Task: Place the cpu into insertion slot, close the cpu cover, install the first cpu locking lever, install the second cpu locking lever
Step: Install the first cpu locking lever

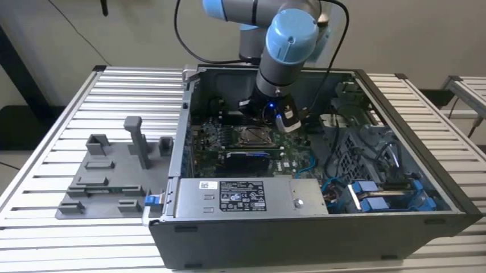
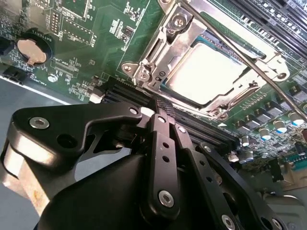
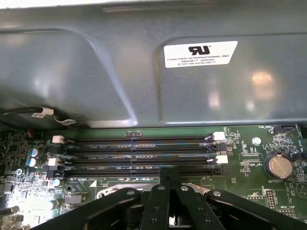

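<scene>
Over on the exterior view's left, the grey parts fixture (image 1: 99, 182) sits on the slatted table (image 1: 45, 142), right beside the open PC case (image 1: 304, 239). Inside the case, the gripper (image 2: 165, 106) hangs just beside the socket. Its fingers are pressed together with nothing between them, I'd guess so the narrow tip can push a lever. The cpu (image 2: 207, 72) is seated in the socket with the cpu cover (image 2: 165, 44) down around it. A locking lever (image 2: 240, 56) runs along one edge, but I honestly can't tell if it's hooked. RAM slots (image 3: 139, 153) sit close by, and the blue drive bays (image 1: 379, 196) crowd the exterior view's right.
</scene>
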Available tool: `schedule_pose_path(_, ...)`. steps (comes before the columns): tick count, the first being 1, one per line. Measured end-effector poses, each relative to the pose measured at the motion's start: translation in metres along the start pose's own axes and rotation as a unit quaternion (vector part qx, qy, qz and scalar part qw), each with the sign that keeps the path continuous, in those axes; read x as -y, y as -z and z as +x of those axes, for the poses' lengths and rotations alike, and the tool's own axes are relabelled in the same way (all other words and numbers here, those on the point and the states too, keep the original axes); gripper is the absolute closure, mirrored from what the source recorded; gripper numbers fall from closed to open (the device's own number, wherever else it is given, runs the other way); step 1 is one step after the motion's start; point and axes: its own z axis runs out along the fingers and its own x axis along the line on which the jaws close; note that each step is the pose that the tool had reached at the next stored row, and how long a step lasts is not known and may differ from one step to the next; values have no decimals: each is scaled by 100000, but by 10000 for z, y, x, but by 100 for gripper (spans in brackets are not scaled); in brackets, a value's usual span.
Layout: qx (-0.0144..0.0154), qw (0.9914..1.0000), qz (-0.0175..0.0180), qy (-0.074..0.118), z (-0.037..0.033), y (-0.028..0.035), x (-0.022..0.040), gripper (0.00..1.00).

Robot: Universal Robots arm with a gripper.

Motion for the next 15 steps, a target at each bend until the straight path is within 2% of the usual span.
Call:
schedule_pose_path(14, -3, 100000, 14, -2, -33, -27, 10, 89)
schedule_pose_path(15, 48, 100000, -122, 28, -37, -37, 8, 89)
